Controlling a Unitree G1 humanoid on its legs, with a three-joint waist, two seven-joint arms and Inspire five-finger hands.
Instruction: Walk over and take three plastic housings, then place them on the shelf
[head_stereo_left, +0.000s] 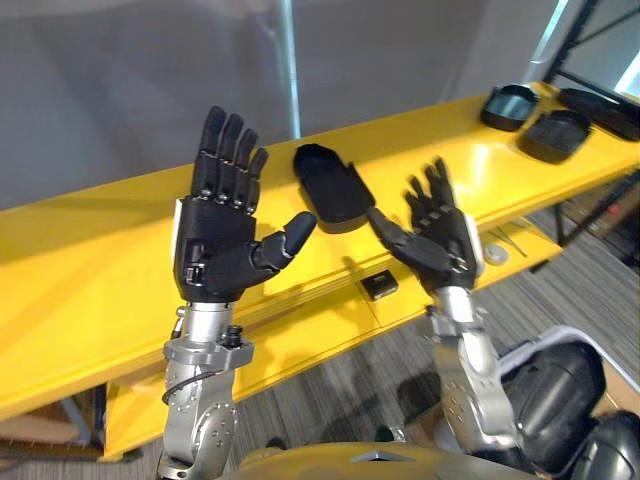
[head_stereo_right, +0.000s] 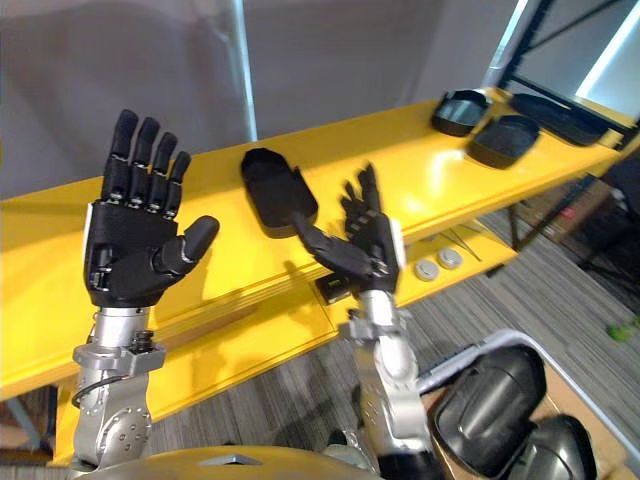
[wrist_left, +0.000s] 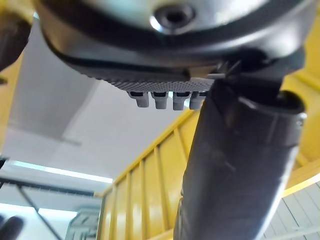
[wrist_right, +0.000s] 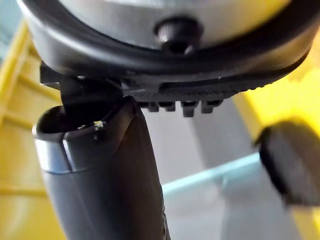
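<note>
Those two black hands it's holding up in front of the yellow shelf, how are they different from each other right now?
The left hand stands upright, its fingers close together and pointing straight up; the right hand leans, with its fingers slightly spread. The left hand is held higher than the right hand. Shared: both are open, palms toward the head camera, holding nothing.

One black housing (head_stereo_left: 330, 185) lies amid the open yellow shelf (head_stereo_left: 100, 250).

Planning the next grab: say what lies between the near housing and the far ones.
Bare yellow surface from near housing to far housings, in both eye views.
</note>
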